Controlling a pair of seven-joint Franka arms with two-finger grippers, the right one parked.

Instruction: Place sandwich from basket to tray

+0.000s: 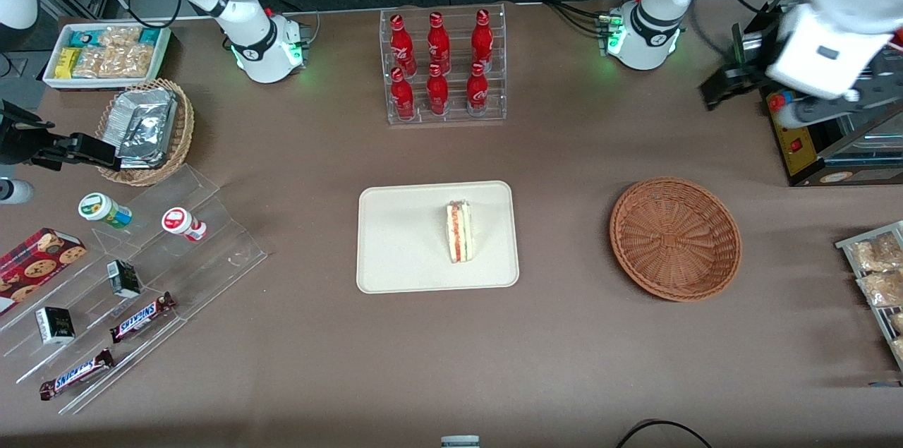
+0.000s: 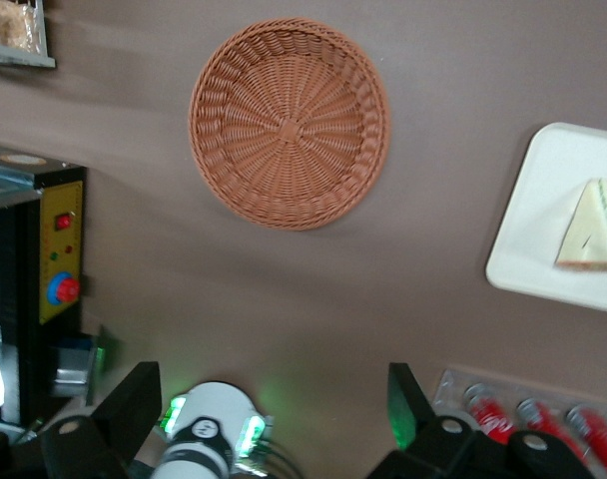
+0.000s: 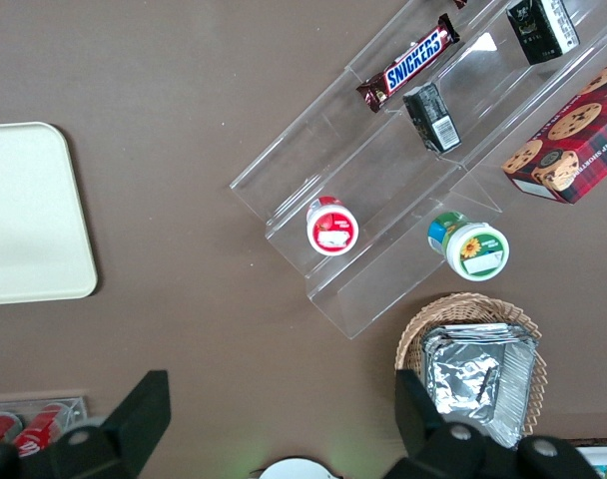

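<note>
The sandwich [image 1: 459, 232], a white wedge with red and green filling, lies on the cream tray [image 1: 402, 250] at mid-table; the left wrist view shows the sandwich [image 2: 590, 228] on the tray [image 2: 543, 230] too. The reddish-brown wicker basket [image 1: 675, 237] stands beside the tray toward the working arm's end, with nothing in it, and the basket [image 2: 289, 122] looks just as bare from the wrist. My left gripper [image 1: 726, 85] hangs high above the table, farther from the front camera than the basket. In the wrist view the gripper [image 2: 269, 404] is open, its fingers wide apart and holding nothing.
A clear rack of red bottles [image 1: 442, 67] stands farther back than the tray. A black machine [image 1: 825, 144] and a rack of snack packets [image 1: 878, 279] sit at the working arm's end. Acrylic steps with candy bars [image 1: 127, 293] and a foil-packet basket [image 1: 144, 130] lie toward the parked arm's end.
</note>
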